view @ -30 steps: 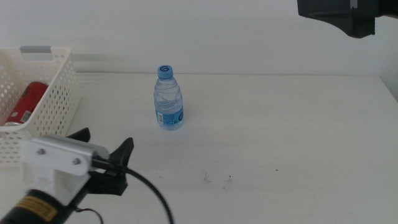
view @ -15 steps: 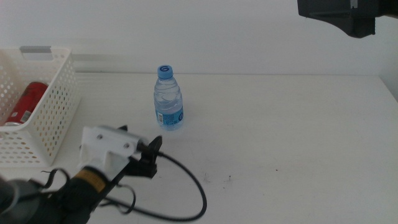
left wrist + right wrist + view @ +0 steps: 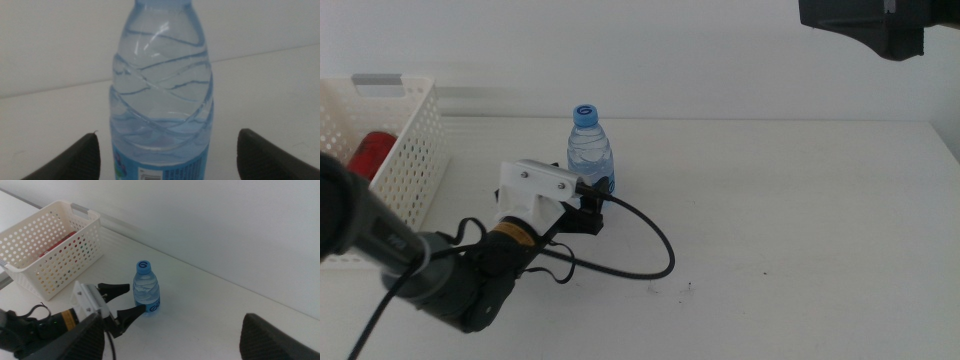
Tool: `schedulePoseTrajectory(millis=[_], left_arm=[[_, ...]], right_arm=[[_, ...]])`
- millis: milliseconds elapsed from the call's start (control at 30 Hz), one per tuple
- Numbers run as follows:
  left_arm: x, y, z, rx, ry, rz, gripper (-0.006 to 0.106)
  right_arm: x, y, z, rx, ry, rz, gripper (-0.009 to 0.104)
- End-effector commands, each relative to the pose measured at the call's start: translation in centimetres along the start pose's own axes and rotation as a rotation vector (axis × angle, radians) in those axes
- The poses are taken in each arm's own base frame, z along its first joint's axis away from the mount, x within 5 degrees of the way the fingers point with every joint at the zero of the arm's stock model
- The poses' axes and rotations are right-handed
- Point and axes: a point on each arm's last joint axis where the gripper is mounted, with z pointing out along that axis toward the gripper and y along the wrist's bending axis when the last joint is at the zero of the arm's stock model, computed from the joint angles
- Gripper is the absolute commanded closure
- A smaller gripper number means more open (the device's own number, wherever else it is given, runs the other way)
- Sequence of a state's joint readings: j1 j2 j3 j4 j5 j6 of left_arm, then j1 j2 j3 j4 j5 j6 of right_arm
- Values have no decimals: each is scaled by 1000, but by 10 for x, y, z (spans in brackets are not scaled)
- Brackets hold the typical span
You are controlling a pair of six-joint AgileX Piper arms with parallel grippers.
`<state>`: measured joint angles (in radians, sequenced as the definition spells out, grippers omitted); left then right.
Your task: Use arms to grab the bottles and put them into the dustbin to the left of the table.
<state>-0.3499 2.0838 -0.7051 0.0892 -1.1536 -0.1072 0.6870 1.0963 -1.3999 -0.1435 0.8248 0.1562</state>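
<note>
1. Partly hidden in the middle view, the left gripper [image 3: 595,200] stands spread around the water bottle [image 3: 590,155], near the table's [image 3: 800,220] far edge.
2. Only the right wrist view shows both jaws apart and the whole dustbin [image 3: 47,247], with the red can [image 3: 57,245] inside.
3. The right gripper [image 3: 167,340] hangs spread, high above.

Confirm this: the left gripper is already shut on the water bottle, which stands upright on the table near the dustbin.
Not shut. The left gripper is open, its jaws either side of the water bottle with gaps showing in the left wrist view. The bottle does stand upright on the table near the dustbin.
</note>
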Motion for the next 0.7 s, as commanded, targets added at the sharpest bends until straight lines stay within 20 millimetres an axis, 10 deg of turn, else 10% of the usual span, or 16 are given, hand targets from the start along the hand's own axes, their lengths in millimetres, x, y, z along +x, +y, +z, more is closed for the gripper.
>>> schedulePoseTrajectory(millis=[0,667], left_arm=[[3,1,9,5,3,-25,7],[16,8,78,10,-48,-9,7]], right_arm=[[-3,0,-2,-2,-21,-10,3],[-3,0,-2,-2,-21,-10,3]])
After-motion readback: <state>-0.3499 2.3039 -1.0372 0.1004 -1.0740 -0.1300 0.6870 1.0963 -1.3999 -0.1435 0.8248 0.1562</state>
